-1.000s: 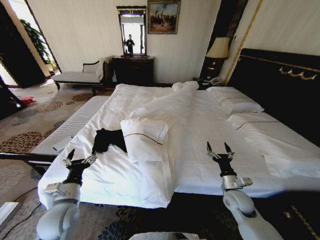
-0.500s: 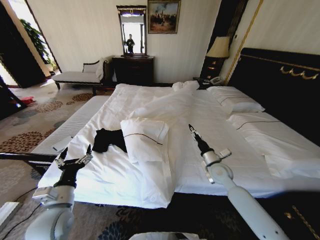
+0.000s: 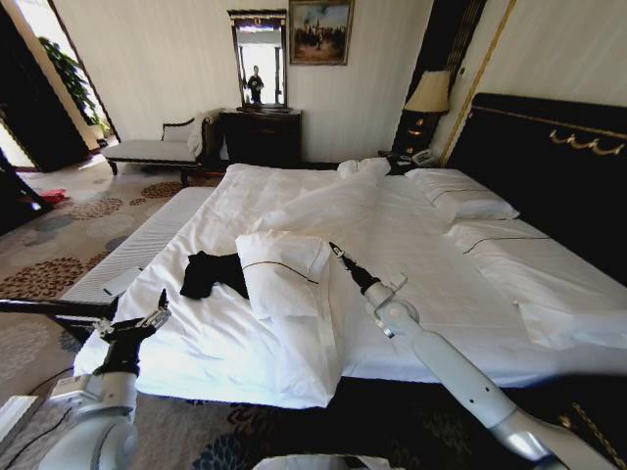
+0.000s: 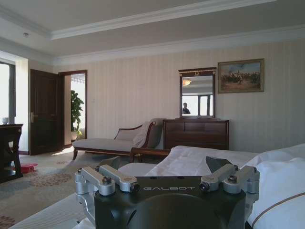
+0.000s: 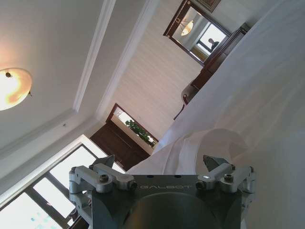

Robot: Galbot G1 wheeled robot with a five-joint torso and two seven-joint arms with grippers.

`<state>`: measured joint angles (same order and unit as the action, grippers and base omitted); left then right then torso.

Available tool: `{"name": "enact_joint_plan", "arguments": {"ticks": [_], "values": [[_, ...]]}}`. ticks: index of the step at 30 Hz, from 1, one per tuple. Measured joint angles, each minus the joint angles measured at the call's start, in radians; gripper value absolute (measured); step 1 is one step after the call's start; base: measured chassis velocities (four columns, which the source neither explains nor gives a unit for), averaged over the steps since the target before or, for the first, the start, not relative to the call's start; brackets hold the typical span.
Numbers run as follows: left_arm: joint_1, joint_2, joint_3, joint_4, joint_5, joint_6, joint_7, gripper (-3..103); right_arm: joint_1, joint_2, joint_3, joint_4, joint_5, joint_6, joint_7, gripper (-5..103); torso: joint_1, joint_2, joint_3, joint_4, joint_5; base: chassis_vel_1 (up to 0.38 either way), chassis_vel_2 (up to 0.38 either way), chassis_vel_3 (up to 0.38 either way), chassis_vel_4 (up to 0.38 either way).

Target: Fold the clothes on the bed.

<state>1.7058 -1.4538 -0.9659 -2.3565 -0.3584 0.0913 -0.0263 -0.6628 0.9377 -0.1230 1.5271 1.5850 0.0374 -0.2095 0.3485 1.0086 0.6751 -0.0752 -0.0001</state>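
Overhead, a white bed (image 3: pixel 411 245) fills a carpeted room (image 3: pixel 59 245). "GALBOT" marks both wrists. Left gripper (image 3: pixel 130 326) hangs off the bed's corner, jaws spread, empty. The crumpled black shirt (image 3: pixel 209 273) lies beside a pillow (image 3: pixel 284 269). Right gripper (image 3: pixel 340 256) hovers over the duvet, jaws open, empty.

Pale grey rounded arms, black wrists, silver screwed finger mounts, white "GALBOT" lettering

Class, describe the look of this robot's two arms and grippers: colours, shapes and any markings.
Both arms are smooth light-grey tubes with rounded joints. Each ends in a black wrist and a black gripper with silver metal finger links: left gripper, right gripper. The wrist views show white "GALBOT" lettering on each black gripper body, plus bolted silver linkages.
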Motion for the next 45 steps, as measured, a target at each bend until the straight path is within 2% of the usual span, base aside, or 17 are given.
{"name": "enact_joint_plan", "arguments": {"ticks": [9, 24, 32, 34, 37, 40, 41, 43, 44, 45], "values": [[-0.009, -0.002, -0.009, 0.000, -0.012, -0.005, -0.001, 100, 0.086, 0.036, -0.081, -0.079, 0.000, -0.014, 0.065, 100, 0.000, 0.000, 0.000, 0.0000, 0.0001, 0.000, 0.000, 0.000, 0.000], [-0.012, 0.005, -0.022, 0.028, -0.015, -0.018, -0.001, 100, 0.172, 0.094, -0.139, -0.119, 0.027, -0.031, 0.049, 100, 0.000, 0.000, 0.000, 0.0000, 0.0001, 0.000, 0.000, 0.000, 0.000], [-0.004, 0.012, -0.051, 0.030, -0.033, -0.024, -0.002, 100, 0.234, 0.152, -0.178, -0.182, 0.026, -0.040, 0.046, 100, 0.000, 0.000, 0.000, 0.0001, 0.0001, 0.000, 0.000, 0.000, 0.000], [-0.004, 0.013, -0.053, 0.032, -0.035, -0.025, -0.002, 100, 0.239, 0.155, -0.181, -0.187, 0.025, -0.040, 0.041, 103, 0.000, 0.000, 0.000, 0.0002, 0.0001, 0.000, 0.000, 0.000, 0.000], [-0.008, 0.014, -0.057, 0.041, -0.039, -0.028, -0.002, 100, 0.250, 0.161, -0.189, -0.197, 0.015, -0.041, 0.027, 90, 0.000, 0.000, 0.000, 0.0000, 0.0001, 0.000, 0.000, 0.000, 0.000], [-0.012, 0.014, -0.055, 0.044, -0.039, -0.028, -0.002, 100, 0.253, 0.162, -0.192, -0.200, 0.006, -0.040, 0.024, 85, 0.000, 0.000, 0.000, 0.0000, 0.0000, 0.000, 0.000, 0.000, 0.000], [-0.015, 0.013, -0.051, 0.046, -0.039, -0.029, -0.002, 100, 0.253, 0.163, -0.192, -0.202, -0.002, -0.039, 0.024, 74, 0.000, 0.000, 0.000, 0.0000, 0.0001, 0.000, 0.000, 0.000, 0.000], [-0.018, 0.012, -0.048, 0.048, -0.039, -0.029, -0.002, 100, 0.253, 0.163, -0.193, -0.203, -0.008, -0.037, 0.024, 74, 0.000, 0.000, 0.000, 0.0000, 0.0001, 0.000, 0.000, 0.000, 0.000], [-0.022, 0.012, -0.044, 0.052, -0.038, -0.029, -0.002, 100, 0.253, 0.161, -0.193, -0.204, -0.016, -0.034, 0.024, 63, 0.000, 0.000, 0.000, 0.0000, 0.0001, 0.000, 0.000, 0.000, 0.000], [-0.024, 0.012, -0.043, 0.054, -0.038, -0.029, -0.002, 100, 0.253, 0.159, -0.193, -0.204, -0.019, -0.033, 0.024, 63, 0.000, 0.000, 0.000, 0.0000, 0.0001, 0.000, 0.000, 0.000, 0.000]]}}
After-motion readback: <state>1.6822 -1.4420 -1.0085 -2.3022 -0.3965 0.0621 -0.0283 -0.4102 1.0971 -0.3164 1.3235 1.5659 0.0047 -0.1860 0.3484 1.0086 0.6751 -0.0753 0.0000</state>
